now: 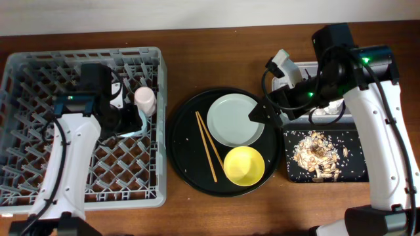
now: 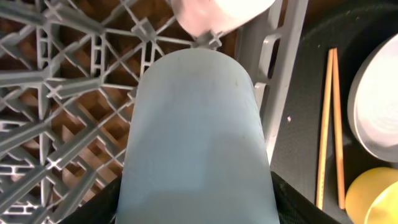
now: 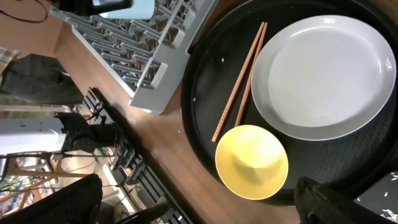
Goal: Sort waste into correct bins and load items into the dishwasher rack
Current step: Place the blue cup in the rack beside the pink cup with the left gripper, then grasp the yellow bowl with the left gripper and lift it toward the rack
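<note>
Overhead view, largest first. The large square grey plastic dishwasher rack point(image 1: 39, 78) is occupying the table's left. The large round black tray point(image 1: 187, 164) is lying at centre, carrying the pale grey-white round plate point(image 1: 235, 120), yellow bowl point(image 1: 244, 165) and thin wooden chopsticks point(image 1: 207, 147). The left gripper point(image 1: 128, 118) is pinching the small light-blue cup point(image 2: 199, 143) over the rack's right-hand cells, just beside the small pink cup point(image 1: 145, 99), probably to seat it. The rack wall is crowding its right, with free cells to the left. The right gripper point(image 1: 261, 113) is hovering spread and empty at the plate's right edge, likely for a rim grasp.
</note>
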`<state>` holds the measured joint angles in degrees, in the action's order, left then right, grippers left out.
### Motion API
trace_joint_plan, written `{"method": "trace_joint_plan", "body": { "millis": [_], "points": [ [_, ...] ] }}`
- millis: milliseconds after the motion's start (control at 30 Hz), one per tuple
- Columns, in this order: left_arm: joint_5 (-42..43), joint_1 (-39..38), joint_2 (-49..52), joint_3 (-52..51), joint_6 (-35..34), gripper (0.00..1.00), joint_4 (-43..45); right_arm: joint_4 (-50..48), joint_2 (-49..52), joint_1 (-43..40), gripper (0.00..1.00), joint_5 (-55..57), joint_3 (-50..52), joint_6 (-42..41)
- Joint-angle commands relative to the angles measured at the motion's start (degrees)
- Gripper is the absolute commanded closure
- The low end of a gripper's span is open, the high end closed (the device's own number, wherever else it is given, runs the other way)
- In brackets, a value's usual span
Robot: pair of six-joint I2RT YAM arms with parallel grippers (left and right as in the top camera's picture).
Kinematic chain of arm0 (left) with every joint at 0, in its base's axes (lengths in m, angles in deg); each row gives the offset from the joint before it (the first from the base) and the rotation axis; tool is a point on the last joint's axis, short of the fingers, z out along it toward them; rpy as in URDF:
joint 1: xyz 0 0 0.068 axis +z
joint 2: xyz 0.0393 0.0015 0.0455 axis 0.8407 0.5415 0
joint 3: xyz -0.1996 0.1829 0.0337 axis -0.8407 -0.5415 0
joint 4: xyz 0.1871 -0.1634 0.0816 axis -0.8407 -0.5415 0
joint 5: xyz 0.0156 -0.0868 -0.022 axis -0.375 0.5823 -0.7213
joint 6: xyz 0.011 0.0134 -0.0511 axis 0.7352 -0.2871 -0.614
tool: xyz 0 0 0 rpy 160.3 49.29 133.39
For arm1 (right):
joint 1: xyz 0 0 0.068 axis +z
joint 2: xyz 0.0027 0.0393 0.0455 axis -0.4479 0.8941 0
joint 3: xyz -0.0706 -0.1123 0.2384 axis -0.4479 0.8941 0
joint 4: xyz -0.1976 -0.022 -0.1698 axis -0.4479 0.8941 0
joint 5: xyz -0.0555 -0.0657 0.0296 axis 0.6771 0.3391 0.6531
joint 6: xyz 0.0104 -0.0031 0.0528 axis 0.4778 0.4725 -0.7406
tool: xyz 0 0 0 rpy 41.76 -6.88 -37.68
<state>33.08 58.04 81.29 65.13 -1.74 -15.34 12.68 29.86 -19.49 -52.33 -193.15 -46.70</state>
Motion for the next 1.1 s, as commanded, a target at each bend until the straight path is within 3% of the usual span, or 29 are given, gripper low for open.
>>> {"method": "trace_joint_plan", "body": {
  "millis": [0,67,100,133,233,367,533,633,733,800,867,933,1033,1067],
  "points": [
    [0.74,0.04,-0.46,-3.08,-0.52,0.6,3.3,-0.11,-0.07,-0.02,0.01,0.31,0.24,0.04],
    [2.4,0.04,-0.46,-3.08,-0.55,0.55,4.5,-0.17,-0.07,-0.02,0.01,0.31,0.24,0.04],
    [2.36,0.04,-0.46,-3.08,-0.52,0.32,4.5,-0.17,-0.09,-0.02,0.01,0.31,0.24,0.04],
    [2.36,0.07,-0.46,-3.08,-0.55,0.16,4.57,-0.17,-0.09,-0.02,0.01,0.31,0.24,0.04],
    [2.4,0.07,-0.48,-3.08,-0.55,0.02,5.25,0.0,-0.07,-0.02,0.01,0.33,0.24,0.07],
    [2.49,0.11,-0.85,-1.79,-0.52,0.01,5.22,0.11,-0.09,0.0,0.01,0.28,0.24,0.04],
    [14.86,0.09,-11.52,-0.26,0.15,0.03,3.15,0.2,-0.07,0.57,0.0,0.26,2.91,0.04],
    [14.88,0.09,-18.18,-0.26,0.13,0.02,0.55,-3.26,-0.09,2.8,0.21,0.28,11.13,-0.13],
    [14.88,-1.86,-19.69,-0.66,0.13,0.03,-3.06,-9.75,-0.09,3.02,0.22,0.33,19.47,-2.34],
    [16.24,-6.82,-19.56,-0.83,0.11,0.09,-2.97,-12.09,-0.66,2.6,0.21,2.21,19.52,-5.01],
    [16.5,-16.26,-17.92,-0.83,-2.34,0.11,1.01,-12.98,-2.78,-0.17,0.01,20.31,15.47,-18.14],
    [11.06,-26.43,-14.69,-0.83,-7.63,0.11,3.93,-12.17,-4.85,-4.48,0.01,28.79,11.89,-24.76],
    [6.64,-39.43,-5.25,-0.83,-10.82,0.11,8.35,-11.28,-6.62,-14.05,0.01,29.22,9.64,-24.87],
    [6.6,-46.12,1.33,-0.83,-10.8,0.18,10.73,-11.13,-6.54,-20.22,0.01,29.4,9.66,-24.87]
  ]
}}
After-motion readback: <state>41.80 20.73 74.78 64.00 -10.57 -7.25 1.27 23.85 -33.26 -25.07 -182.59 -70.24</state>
